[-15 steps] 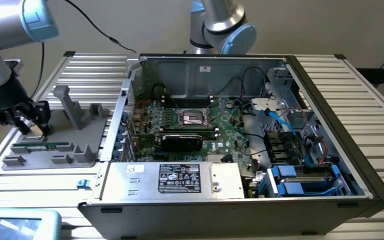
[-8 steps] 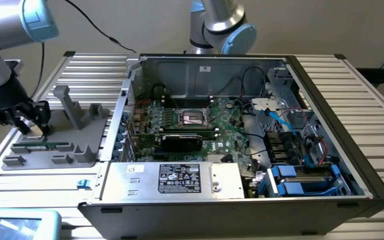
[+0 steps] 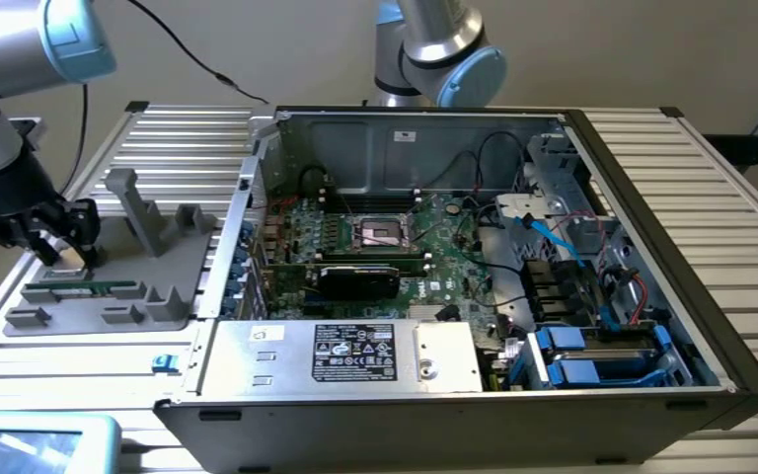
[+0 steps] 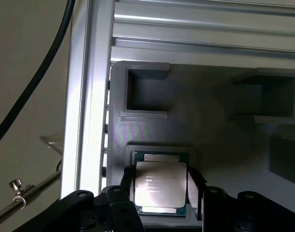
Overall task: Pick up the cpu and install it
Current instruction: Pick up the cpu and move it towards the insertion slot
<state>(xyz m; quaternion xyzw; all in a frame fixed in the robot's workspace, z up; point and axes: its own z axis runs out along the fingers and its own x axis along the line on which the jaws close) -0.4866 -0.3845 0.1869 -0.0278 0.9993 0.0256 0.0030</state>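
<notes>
The cpu (image 4: 161,188), a flat silver square with a thin green rim, lies in a shallow recess of the grey holder (image 4: 210,130). My gripper (image 4: 161,186) hangs straight over it, and its two black fingers (image 4: 127,182) stand on opposite sides of the chip. In the exterior view the gripper (image 3: 63,245) is low over the grey holder (image 3: 115,296) at the exterior view's left, with the cpu (image 3: 74,261) a pale spot between the fingers. The metal-framed socket (image 3: 386,232) sits on the motherboard inside the open computer case (image 3: 485,128).
A long green memory stick (image 3: 83,289) lies in a slot of the holder, and grey uprights (image 3: 135,207) stand beside my gripper. A second arm (image 3: 438,49) rises behind the case. Cables, a dark card (image 3: 359,276) and blue drive bays (image 3: 603,355) fill the case.
</notes>
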